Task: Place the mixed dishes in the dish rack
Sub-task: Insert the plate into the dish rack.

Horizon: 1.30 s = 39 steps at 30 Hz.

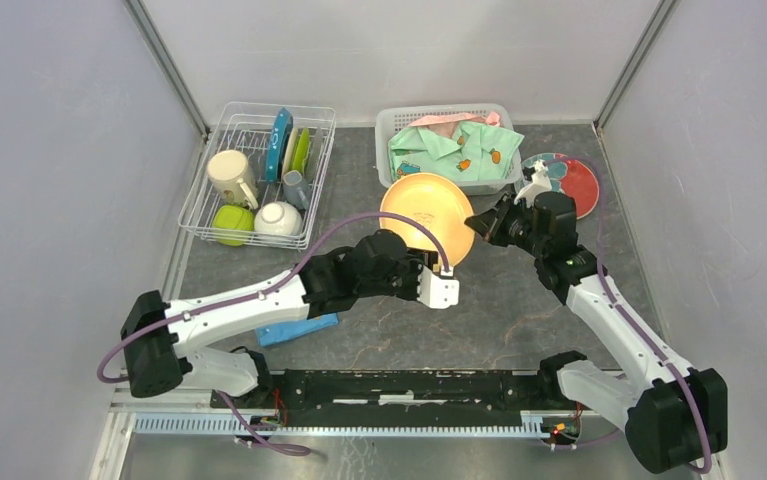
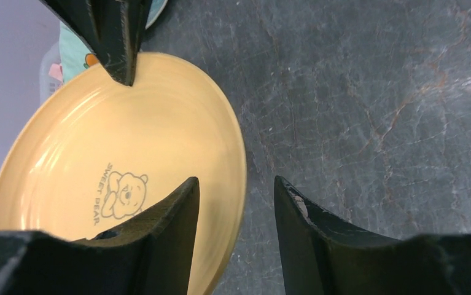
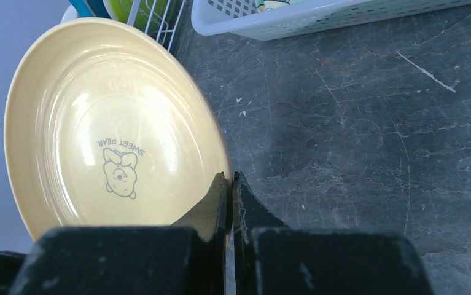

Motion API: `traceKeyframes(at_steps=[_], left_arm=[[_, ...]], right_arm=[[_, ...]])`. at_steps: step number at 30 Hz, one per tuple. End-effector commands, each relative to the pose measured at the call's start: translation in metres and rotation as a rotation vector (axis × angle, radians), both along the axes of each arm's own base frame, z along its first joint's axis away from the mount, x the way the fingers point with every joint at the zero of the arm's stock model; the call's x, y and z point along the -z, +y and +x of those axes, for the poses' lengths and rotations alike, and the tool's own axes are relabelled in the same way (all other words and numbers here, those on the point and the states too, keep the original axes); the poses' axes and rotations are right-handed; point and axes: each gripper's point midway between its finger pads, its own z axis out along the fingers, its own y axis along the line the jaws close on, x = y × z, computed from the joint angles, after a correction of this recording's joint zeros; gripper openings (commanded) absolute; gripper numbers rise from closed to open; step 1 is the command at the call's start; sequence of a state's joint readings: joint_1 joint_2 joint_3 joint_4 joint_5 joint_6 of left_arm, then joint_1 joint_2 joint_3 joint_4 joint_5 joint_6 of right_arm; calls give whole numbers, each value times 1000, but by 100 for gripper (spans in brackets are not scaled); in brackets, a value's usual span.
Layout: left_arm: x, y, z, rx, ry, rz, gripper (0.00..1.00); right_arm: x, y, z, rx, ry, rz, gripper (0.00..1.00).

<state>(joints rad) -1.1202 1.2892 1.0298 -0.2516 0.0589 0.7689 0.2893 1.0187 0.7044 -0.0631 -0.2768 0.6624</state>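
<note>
A cream plate (image 1: 427,212) with a bear print hangs tilted above the table's middle. My right gripper (image 1: 483,222) is shut on its right rim, the fingers pinched together on the edge (image 3: 229,175). My left gripper (image 1: 429,262) is open at the plate's near rim, and that rim (image 2: 236,179) lies between its spread fingers without touching either one. The dish rack (image 1: 221,118) stands at the back left. It holds a beige mug (image 1: 231,175), a green bowl (image 1: 231,222), a white bowl (image 1: 277,217), a blue plate (image 1: 279,140) and a lime-green plate (image 1: 302,150).
A white latticed basket (image 1: 395,120) with green clothing sits behind the plate. A red plate (image 1: 577,182) lies at the back right, partly behind my right wrist. A folded blue cloth (image 1: 299,328) lies under my left arm. Grey walls close in both sides.
</note>
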Motion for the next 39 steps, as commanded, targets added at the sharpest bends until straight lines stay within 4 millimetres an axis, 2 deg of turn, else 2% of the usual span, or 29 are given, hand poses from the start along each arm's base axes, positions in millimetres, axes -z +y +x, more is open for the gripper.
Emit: traceKeyframes(at_steps=[1,5,9,14,17,21,24,30,34,39], left_arm=[[-5,-4,13,-8,-85,31,56],[3,-4,18,-26,-97,56,52],[2,-4,23,-46,-116,54,32],[-8,-4,25,-82,-113,-14,3],[-14,-1,30,-138,-107,-41,2],[-33,6,39,-224,-99,-123,2],[-57,15,52,-302,-49,-237,2],[-110,47,88,-475,142,-483,2],[-152,73,106,-504,293,-656,2],[-203,108,130,-599,367,-829,2]], right_arm=[[-35,9,5,-21,-102,68,0],[-32,8,3,-15,-95,78,0],[-31,9,2,-19,-95,89,0],[-26,9,1,-21,-88,83,0],[-25,9,1,-23,-98,77,1],[-28,8,0,-29,-126,67,36],[-31,4,-2,-24,-146,47,62],[-32,-11,-9,17,-190,-23,98],[-20,-15,-18,16,-192,-41,98],[3,-14,-29,-2,-166,-27,98]])
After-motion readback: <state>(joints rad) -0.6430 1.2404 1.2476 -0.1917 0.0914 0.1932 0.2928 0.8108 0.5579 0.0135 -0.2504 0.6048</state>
